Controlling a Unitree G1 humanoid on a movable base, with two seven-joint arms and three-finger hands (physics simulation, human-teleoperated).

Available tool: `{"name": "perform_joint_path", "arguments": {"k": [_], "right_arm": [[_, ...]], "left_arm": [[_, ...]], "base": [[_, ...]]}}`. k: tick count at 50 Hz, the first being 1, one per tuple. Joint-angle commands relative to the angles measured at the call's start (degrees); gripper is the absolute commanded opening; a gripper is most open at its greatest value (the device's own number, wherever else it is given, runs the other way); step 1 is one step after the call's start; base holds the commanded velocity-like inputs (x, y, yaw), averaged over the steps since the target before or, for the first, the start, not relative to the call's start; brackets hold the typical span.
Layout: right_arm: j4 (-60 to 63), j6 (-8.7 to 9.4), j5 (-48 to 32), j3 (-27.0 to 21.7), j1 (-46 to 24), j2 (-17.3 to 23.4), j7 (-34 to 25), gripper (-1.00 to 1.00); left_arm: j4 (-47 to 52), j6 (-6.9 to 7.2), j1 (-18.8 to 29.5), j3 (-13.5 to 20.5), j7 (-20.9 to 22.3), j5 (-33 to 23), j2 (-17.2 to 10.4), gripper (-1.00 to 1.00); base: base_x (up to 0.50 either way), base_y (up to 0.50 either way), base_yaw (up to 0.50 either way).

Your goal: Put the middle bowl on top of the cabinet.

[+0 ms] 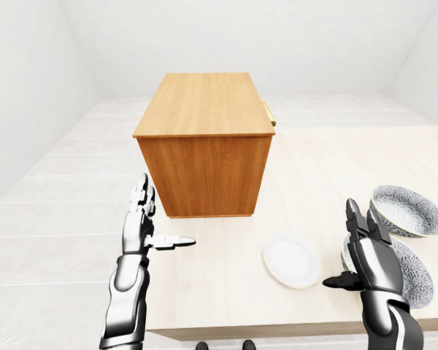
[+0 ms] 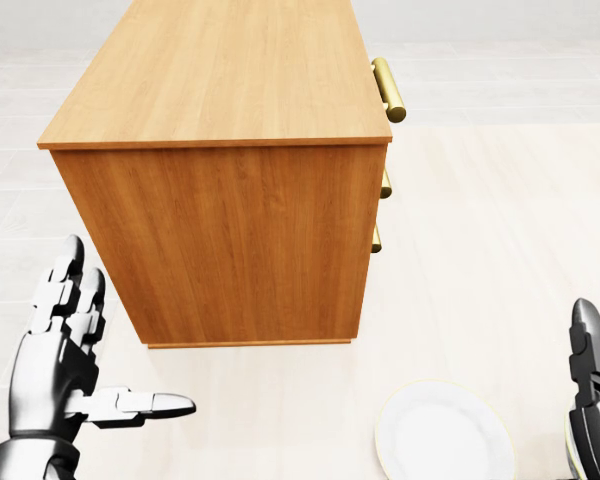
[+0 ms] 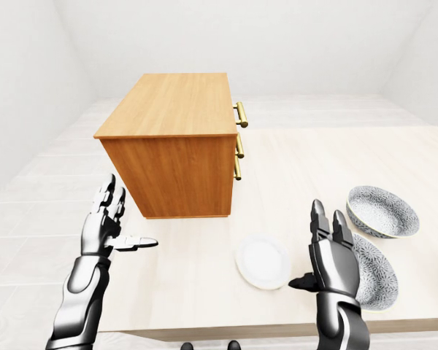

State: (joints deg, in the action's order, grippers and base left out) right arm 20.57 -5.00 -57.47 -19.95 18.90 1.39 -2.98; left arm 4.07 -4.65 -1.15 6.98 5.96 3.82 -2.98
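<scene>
Two grey-patterned bowls sit at the right of the light table. The farther bowl stands in plain sight. The nearer bowl is partly hidden behind my right hand. That hand is raised and open, holding nothing, just left of the nearer bowl. The wooden cabinet stands on the table at upper centre, and its flat top is bare. My left hand is open too, thumb out, near the cabinet's lower left corner. The edge of a third bowl shows at the right border of my right eye view.
A white plate lies on the table between my hands, below the cabinet's right corner. Brass handles stick out of the cabinet's right face. The table's near edge runs along the bottom, with pale tiled floor to the left.
</scene>
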Motion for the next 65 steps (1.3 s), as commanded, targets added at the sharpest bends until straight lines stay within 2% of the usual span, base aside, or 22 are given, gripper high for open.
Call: {"name": "perform_joint_path", "arguments": {"k": [1,12,19,39,51,54,65], "right_arm": [[-0.8,0.00,-4.0,-0.3,1.2,-0.3,-1.1,1.00],[2.1,0.00,-4.8,-0.4,3.3,-1.2,-3.1,1.00],[1.2,0.00,-6.7,-1.0,3.7,-1.3,-2.4,1.00],[0.0,0.00,-9.5,-3.7,5.7,-2.2,-1.3,1.00],[-4.4,0.00,-15.8,-5.2,5.6,-1.1,1.1,1.00],[-4.1,0.00,-16.0,-5.7,5.7,-1.1,0.9,1.00],[-5.3,0.00,-18.5,-6.2,6.5,-0.8,1.5,1.00]], "left_arm": [[2.3,0.57,-0.7,-0.2,0.2,0.0,0.2,1.00],[2.7,0.51,-0.9,-0.3,0.3,0.1,0.4,1.00],[2.4,0.71,-0.6,-0.2,0.2,0.0,0.3,1.00],[0.9,0.14,0.3,-0.4,0.0,0.1,0.3,1.00],[0.7,0.16,0.6,-0.3,-0.1,0.2,0.1,1.00],[-0.2,-0.27,1.0,-0.1,-0.1,0.3,0.1,1.00],[1.4,0.44,0.4,-0.2,-0.2,0.1,0.0,1.00]], "base": [[0.00,0.00,0.00],[0.00,0.00,0.00],[0.00,0.00,0.00],[0.00,0.00,0.00],[0.00,0.00,0.00],[0.00,0.00,0.00],[0.00,0.00,0.00]]}}
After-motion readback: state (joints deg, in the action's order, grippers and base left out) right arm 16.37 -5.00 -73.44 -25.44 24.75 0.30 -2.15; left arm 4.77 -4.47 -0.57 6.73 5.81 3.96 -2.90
